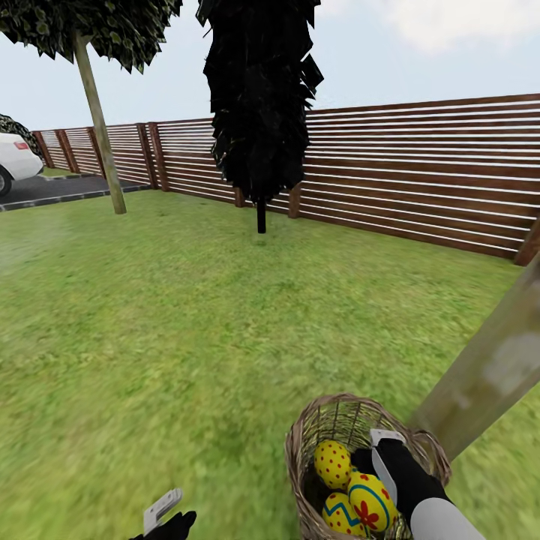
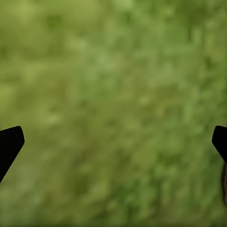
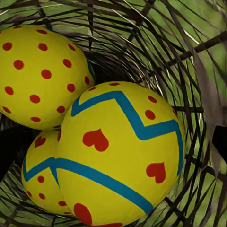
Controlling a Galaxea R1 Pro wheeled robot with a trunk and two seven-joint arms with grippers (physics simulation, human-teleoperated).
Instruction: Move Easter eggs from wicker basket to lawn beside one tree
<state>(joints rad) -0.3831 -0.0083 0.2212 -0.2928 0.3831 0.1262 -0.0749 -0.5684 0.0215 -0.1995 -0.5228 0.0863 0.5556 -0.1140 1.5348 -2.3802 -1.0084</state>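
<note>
At the far left of your head view, a white car [image 1: 15, 163] is sitting on a dark paved strip [image 1: 56, 189] beyond the lawn [image 1: 172, 315], and a tree with a thin pale leaning trunk [image 1: 99, 124] is standing at the grass edge before the slatted brown fence [image 1: 420, 172]. Moving right, a black-foliaged column tree [image 1: 260, 97] on a thin dark stem is rising just in front of the fence. At the lower left, your left gripper [image 1: 163, 511] is hanging over bare grass with its fingers spread wide, holding nothing; in the left wrist view the two dark fingertips [image 2: 10, 144] are showing at opposite edges over blurred green. At the lower right, the wicker basket [image 1: 319, 420] is resting upright on the lawn, just beside the thick pale grey-beige trunk [image 1: 491, 371] that is slanting up to the right. Your right gripper [image 1: 382, 457] is reaching down into the basket, just beside the eggs; you cannot tell how far its fingers are parted, and it is grasping no egg that you can see. All three Easter eggs [image 1: 349, 487] are lying inside the basket, touching one another: the dotted egg [image 3: 40, 75], the large zigzag-banded egg [image 3: 123, 153] with red hearts, and a third egg [image 3: 40, 177] partly under it.
</note>
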